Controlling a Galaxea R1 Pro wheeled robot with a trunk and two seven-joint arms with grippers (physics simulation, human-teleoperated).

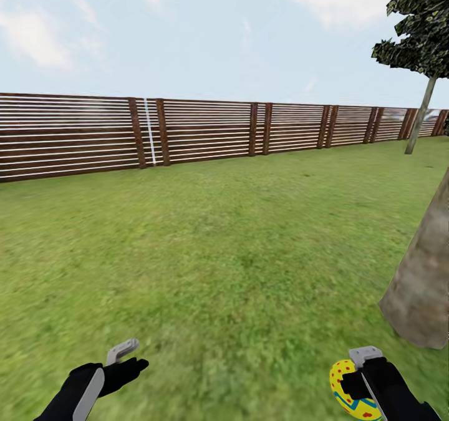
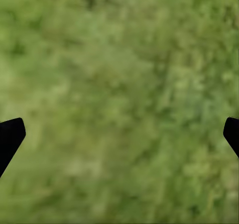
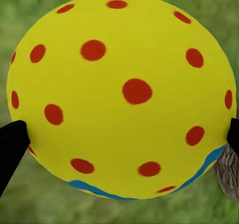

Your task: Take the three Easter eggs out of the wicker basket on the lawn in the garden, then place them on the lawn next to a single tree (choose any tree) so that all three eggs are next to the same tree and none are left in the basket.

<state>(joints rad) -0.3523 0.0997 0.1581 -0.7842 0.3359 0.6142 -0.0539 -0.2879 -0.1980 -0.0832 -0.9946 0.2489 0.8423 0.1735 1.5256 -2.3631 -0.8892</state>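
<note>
The right pincer (image 1: 357, 383) pinches one Easter egg (image 1: 349, 388) above the lawn (image 1: 224, 246); the tree (image 1: 424, 277) trunk stands near, at four o'clock. The left pincer (image 1: 128, 358) is spread, empty.

We see a slatted wood fence (image 1: 206, 131) across 9 to 3 o'clock, w/ pale cloudy sky (image 1: 187, 34) above; thin-trunked tree (image 1: 419, 65) approx. 2 o'clock.

A yellow Easter egg (image 1: 347, 388) with red dots is held above the lawn (image 1: 224, 246), near the tree (image 1: 424, 284) on the right.
</note>
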